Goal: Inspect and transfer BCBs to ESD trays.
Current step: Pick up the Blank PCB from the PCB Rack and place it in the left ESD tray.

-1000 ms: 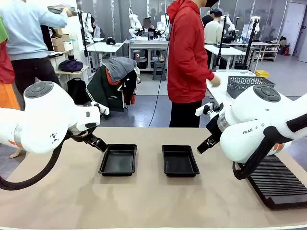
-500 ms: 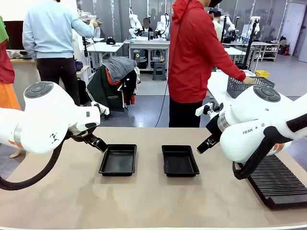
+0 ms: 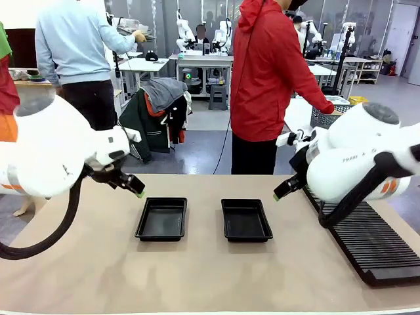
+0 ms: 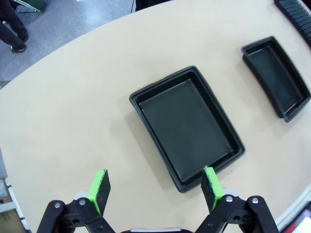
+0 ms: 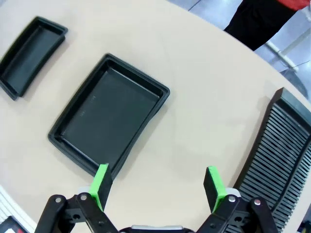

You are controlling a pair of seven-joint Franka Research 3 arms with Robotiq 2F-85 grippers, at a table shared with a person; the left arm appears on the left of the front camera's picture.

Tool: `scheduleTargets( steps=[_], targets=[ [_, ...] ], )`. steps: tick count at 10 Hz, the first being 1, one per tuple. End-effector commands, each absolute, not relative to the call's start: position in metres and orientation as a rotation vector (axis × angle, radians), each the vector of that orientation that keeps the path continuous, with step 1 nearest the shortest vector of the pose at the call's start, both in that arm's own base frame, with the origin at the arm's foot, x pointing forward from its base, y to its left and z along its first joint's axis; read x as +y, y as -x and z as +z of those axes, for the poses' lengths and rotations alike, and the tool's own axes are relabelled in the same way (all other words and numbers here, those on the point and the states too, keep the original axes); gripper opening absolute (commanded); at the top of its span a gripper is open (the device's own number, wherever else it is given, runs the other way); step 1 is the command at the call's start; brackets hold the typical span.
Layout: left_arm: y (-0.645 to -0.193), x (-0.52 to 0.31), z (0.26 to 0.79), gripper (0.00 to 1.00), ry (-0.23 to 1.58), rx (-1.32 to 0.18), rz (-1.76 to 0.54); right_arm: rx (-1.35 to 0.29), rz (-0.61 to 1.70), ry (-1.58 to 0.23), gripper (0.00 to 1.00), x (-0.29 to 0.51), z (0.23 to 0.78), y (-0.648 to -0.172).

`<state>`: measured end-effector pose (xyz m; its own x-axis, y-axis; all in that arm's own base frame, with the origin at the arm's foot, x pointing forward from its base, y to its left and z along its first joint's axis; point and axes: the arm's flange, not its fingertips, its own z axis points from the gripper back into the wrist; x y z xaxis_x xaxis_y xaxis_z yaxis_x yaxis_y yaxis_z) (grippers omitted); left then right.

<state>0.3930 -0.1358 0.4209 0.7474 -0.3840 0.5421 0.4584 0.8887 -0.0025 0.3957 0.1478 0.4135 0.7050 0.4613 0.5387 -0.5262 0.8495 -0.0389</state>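
- Jaws of the left gripper (image 4: 155, 189): spread wide, with nothing between the green pads. It hangs clear above the table (image 3: 210, 275), just off the far left corner of the left ESD tray (image 3: 161, 218).
- Jaws of the right gripper (image 5: 157, 185): likewise spread wide and holding nothing. It hangs above the table between the right ESD tray (image 3: 246, 220) and the rack (image 3: 371, 243).
- ESD trays: two glossy black trays set side by side near the middle of the table, apart from each other, long sides running away from the robot. Each shows a bare floor.
- Rack: black and ribbed, lying along the table's right side, near the right ESD tray but not touching it.
- Person (image 3: 266, 72): in a red jacket, standing at the far side and turned sideways, with one hand at a grey mesh basket (image 3: 323, 118) on a table behind.
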Motion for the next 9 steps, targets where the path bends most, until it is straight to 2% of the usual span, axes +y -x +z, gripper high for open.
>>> scheduleTargets(
  steps=[1, 4, 5, 9],
  targets=[
    [-0.372, -0.117, 0.461, 1.0, 0.26, -0.504, -0.387, -0.556, 0.528, -0.203, 1.0, 0.128, 0.453, -0.388],
    [-0.344, -0.111, 0.517, 1.0, 0.33, -0.413, -0.322, -0.499, 0.477, -0.404, 1.0, 0.095, 0.509, -0.38],
    [-0.334, -0.112, 0.537, 1.0, 0.408, -0.317, -0.317, -0.454, 0.454, -0.481, 1.0, 0.084, 0.531, -0.377],
    [-0.309, -0.1, 0.611, 1.0, 0.537, -0.271, -0.237, -0.282, 0.305, -0.62, 1.0, 0.043, 0.599, -0.371]
  ],
)
